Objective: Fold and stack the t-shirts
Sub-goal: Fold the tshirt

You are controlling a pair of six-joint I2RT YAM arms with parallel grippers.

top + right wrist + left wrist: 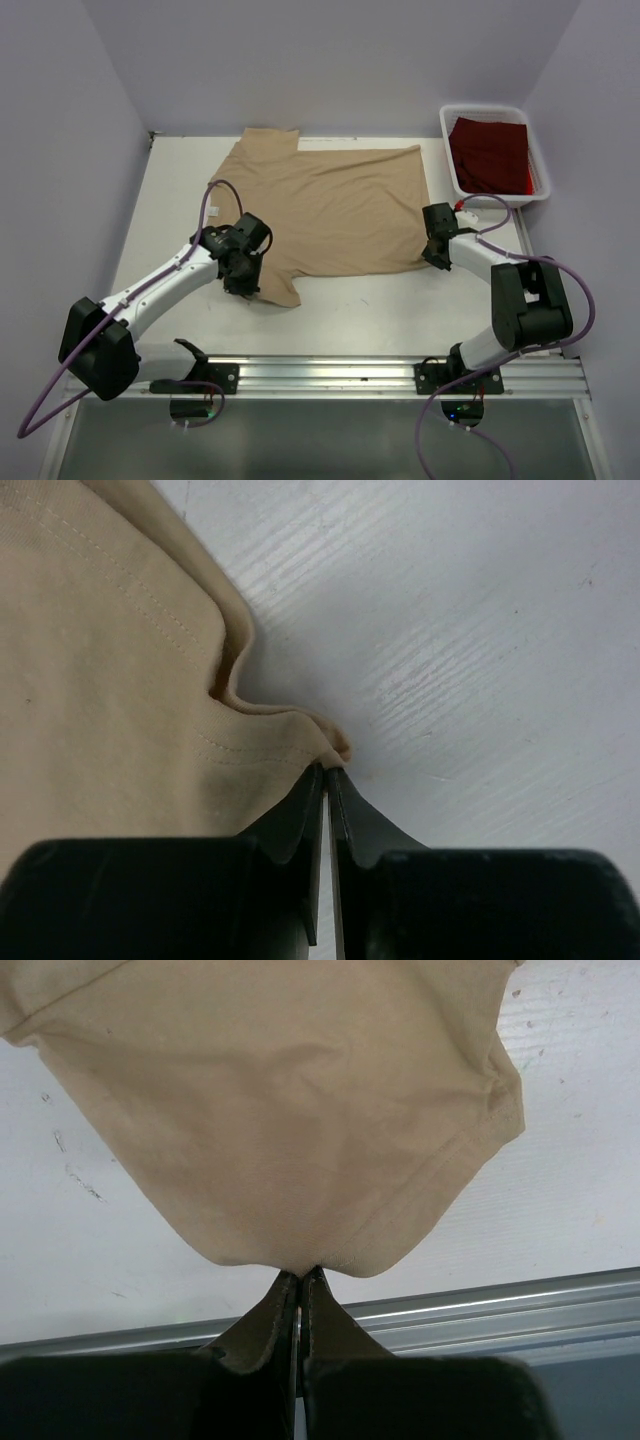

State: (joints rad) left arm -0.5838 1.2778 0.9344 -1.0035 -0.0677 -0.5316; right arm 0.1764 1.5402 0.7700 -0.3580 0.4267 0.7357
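A tan t-shirt (335,205) lies spread flat across the middle of the white table. My left gripper (243,283) is shut on its near left sleeve; in the left wrist view the sleeve (300,1130) hangs from the pinched fingertips (301,1274) above the table. My right gripper (436,262) is shut on the shirt's near right corner, and in the right wrist view the hem (150,730) bunches at the closed tips (328,770). A dark red t-shirt (490,155) lies in the white bin at the back right.
The white plastic bin (543,170) stands at the table's back right corner. A metal rail (380,375) runs along the near edge, also seen as the rail (480,1310) below the sleeve. Purple walls close in the left, back and right sides.
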